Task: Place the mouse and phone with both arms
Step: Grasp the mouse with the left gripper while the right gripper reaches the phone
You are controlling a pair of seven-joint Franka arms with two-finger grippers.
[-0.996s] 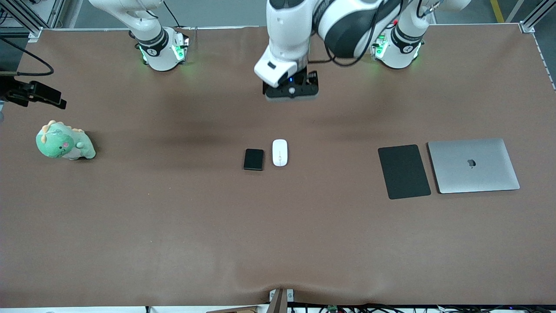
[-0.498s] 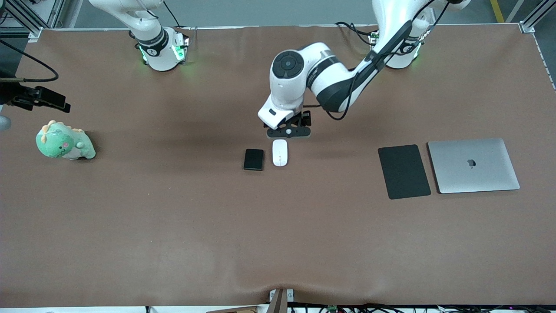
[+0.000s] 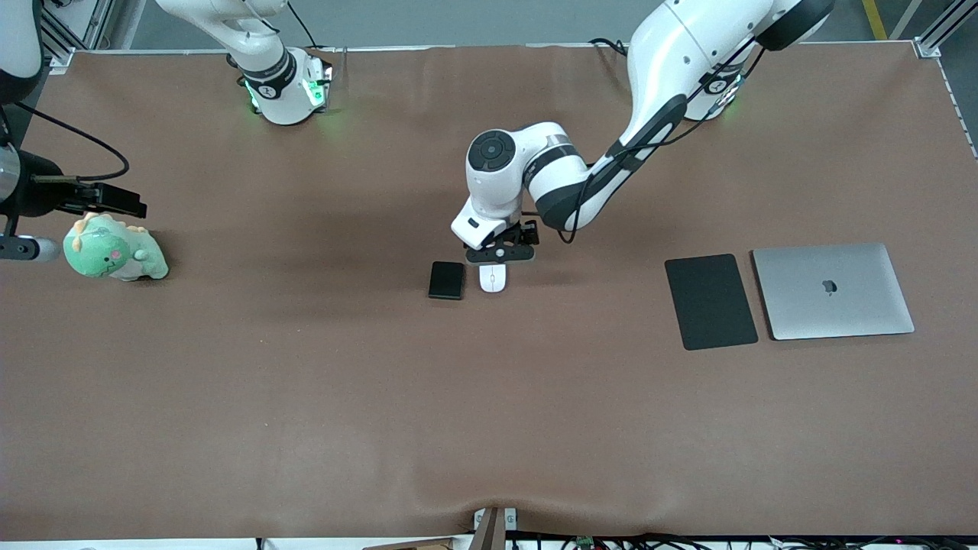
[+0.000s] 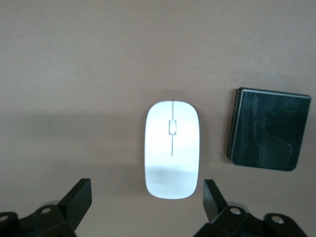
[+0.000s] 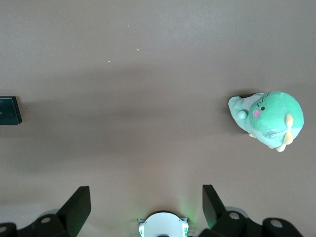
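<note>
Now left gripper [image 3: 498, 260] spread wide over mouse [image 3: 493, 279], mid-table, phone [image 3: 446, 279] just beside it. Mouse prob light, rigid, glossy/slippery: pinch long sides at middle. Right gripper [image 5: 143, 210] spread, waits near plush dino [image 3: 113, 254].

Both arms out over the tabletop, jaws spread wide.

The left arm [image 3: 649, 99] comes from its base at the top of the front view, folds at the elbow and turns its wrist straight down near the middle of the tabletop. The left gripper [image 3: 500, 253] hangs low there, its two black fingers [image 4: 79, 197] set far apart with nothing between them. The right arm [image 3: 229, 23] rises from its own base and reaches out to its end of the tabletop, where the right gripper [image 3: 114, 200] is up in the air, its fingers [image 5: 76, 205] likewise parted and empty.
</note>
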